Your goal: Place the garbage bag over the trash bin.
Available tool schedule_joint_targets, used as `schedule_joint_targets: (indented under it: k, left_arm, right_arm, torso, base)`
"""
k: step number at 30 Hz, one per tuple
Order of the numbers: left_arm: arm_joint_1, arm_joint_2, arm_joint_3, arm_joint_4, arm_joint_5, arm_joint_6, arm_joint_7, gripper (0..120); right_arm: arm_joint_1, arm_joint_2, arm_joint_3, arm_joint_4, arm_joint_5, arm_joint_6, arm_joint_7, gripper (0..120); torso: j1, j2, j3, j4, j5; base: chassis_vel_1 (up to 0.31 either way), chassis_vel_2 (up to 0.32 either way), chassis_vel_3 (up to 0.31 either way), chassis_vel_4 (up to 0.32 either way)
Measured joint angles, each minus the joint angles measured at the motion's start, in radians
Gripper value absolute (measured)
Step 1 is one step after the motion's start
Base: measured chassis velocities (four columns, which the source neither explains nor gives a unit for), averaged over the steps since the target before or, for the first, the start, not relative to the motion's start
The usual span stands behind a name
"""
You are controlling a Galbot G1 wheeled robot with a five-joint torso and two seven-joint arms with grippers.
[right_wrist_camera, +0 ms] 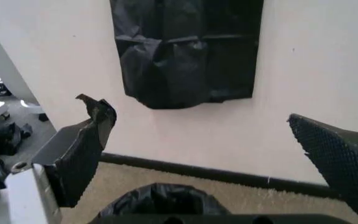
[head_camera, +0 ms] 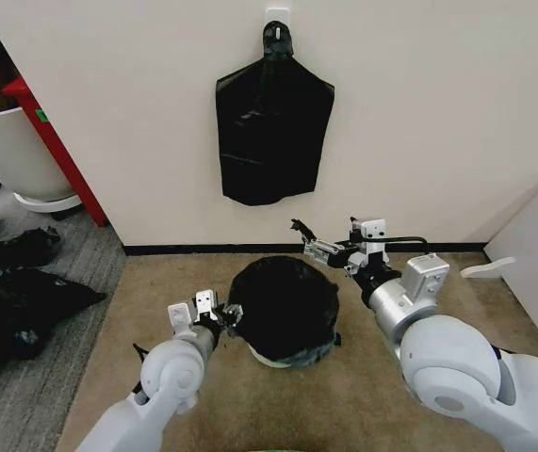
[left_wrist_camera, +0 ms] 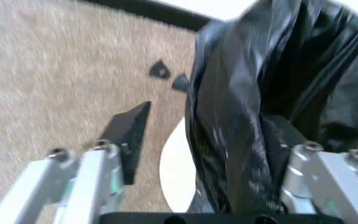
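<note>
The bag (head_camera: 283, 303) drapes the bin (head_camera: 270, 357) on the floor, its edge between the left pincer's (head_camera: 223, 316) spread jaws, the right pincer (head_camera: 308, 240) wide open, empty above; any tug could slip it off the rim.

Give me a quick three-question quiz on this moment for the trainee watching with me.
1. True or false: the right gripper is clamped on the bag.
2. Which gripper is at the bag's edge, with plastic between its open fingers? A) left gripper B) right gripper C) neither
3. Fill in: the bin peeks out as a pale strip at the bag's ______ edge in the head view.

Key
1. False: it is open, up in the air beyond the bag, facing the wall.
2. A: the left wrist view shows the bag between the fingers, beside the bin's pale wall.
3. Lower: the bag drapes over the rest of the bin.
</note>
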Motion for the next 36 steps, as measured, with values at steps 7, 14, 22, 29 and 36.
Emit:
schedule_joint_targets:
  k: [7, 14, 22, 29, 36]
  left_arm:
    - [0.046, 0.028, -0.017, -0.077, 0.1, -0.031, 0.058, 91]
    - [0.128, 0.107, -0.048, -0.177, 0.244, -0.156, 0.222, 100]
    - [0.216, 0.157, -0.164, -0.229, 0.325, -0.361, 0.366, 100]
    - [0.318, 0.175, -0.401, -0.238, 0.368, -0.454, 0.529, 100]
    - [0.529, 0.081, -0.619, -0.258, 0.412, -0.563, 0.624, 100]
  right_arm:
    - [-0.006, -0.001, 0.008, -0.002, 0.018, 0.001, 0.018, 100]
    - [-0.097, 0.012, 0.091, -0.005, -0.011, 0.008, 0.022, 100]
    - [-0.502, 0.094, 0.415, -0.091, -0.249, 0.092, -0.23, 100]
    - [-0.824, 0.318, 0.664, -0.14, -0.5, 0.21, -0.541, 100]
    - [-1.001, 0.537, 0.657, -0.112, -0.798, 0.308, -0.679, 100]
  torso:
    - [0.0, 0.0, 0.0, 0.0, -0.0001]
    - [0.0, 0.0, 0.0, 0.0002, 0.0001]
    - [0.0, 0.0, 0.0, -0.0001, -0.0001]
    - [0.0, 0.0, 0.0, -0.0006, -0.0001]
    - [0.0, 0.0, 0.0, 0.0001, -0.0005]
  base:
    - [0.0, 0.0, 0.0, 0.0]
    - [0.0, 0.0, 0.0, 0.0]
    - [0.0, 0.0, 0.0, 0.0]
    - [0.0, 0.0, 0.0, 0.0]
    - [0.0, 0.0, 0.0, 0.0]
